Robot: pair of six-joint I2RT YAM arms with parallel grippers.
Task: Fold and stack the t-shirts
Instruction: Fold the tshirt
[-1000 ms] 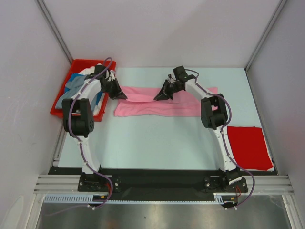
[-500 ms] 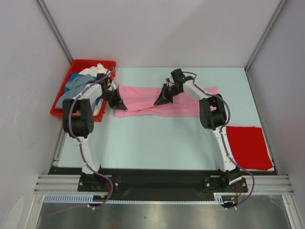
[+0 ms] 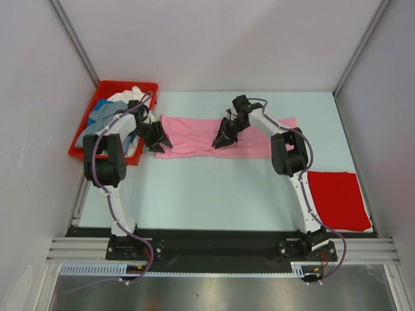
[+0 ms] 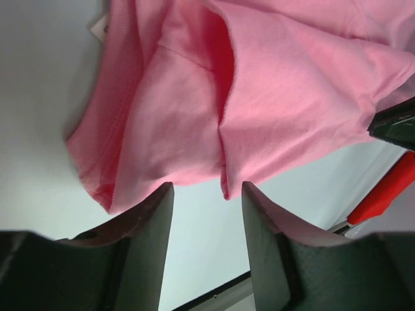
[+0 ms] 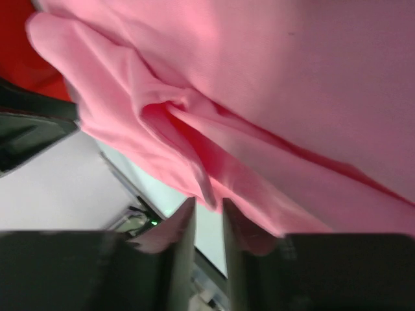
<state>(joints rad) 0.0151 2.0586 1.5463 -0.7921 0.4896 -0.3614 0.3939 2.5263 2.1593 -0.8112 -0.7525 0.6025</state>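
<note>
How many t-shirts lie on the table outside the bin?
2. The light pink cloth t-shirt lies spread across the far middle; the folded red cloth t-shirt sits near right. Bundled shirts fill the red plastic bin, count unclear.

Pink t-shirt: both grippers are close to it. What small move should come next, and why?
Probably raise both grippers clear of the pink t-shirt. The left gripper has its jaws apart with no cloth between them, the right gripper is narrowly parted at a fold, and the shirt lies folded into a long strip, so a fresh grasp for the next fold seems due.
</note>
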